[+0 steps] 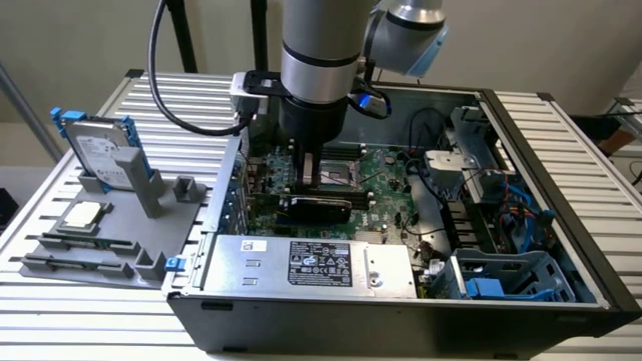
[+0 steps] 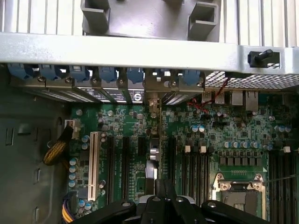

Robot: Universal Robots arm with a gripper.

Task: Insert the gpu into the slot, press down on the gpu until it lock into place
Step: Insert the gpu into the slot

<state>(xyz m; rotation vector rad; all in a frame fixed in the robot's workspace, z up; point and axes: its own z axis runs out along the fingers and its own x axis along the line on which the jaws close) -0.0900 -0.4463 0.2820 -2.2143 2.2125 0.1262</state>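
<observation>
Gpu point(image 1: 316, 204) stands on edge on the green motherboard point(image 1: 386, 177) inside an open computer case point(image 1: 401, 316), between the silver power supply point(image 1: 311, 263) and the processor socket point(image 2: 238, 191). The case lies on its side on a slatted metal table point(image 1: 602, 195) in front of a plain beige wall point(image 1: 80, 37). At the exterior view's left, a grey fixture tray point(image 1: 101, 248) holds a hard drive point(image 1: 95, 147) with blue rails upright.

The robot arm point(image 1: 319, 60) reaches straight down into the case, its wrist vertical and a black cable looping off to the exterior view's left. The gripper point(image 1: 316, 180) has its jaws drawn fully together, with its tips at the upper edge of the gpu. It cannot be told whether they bear on the card.
</observation>
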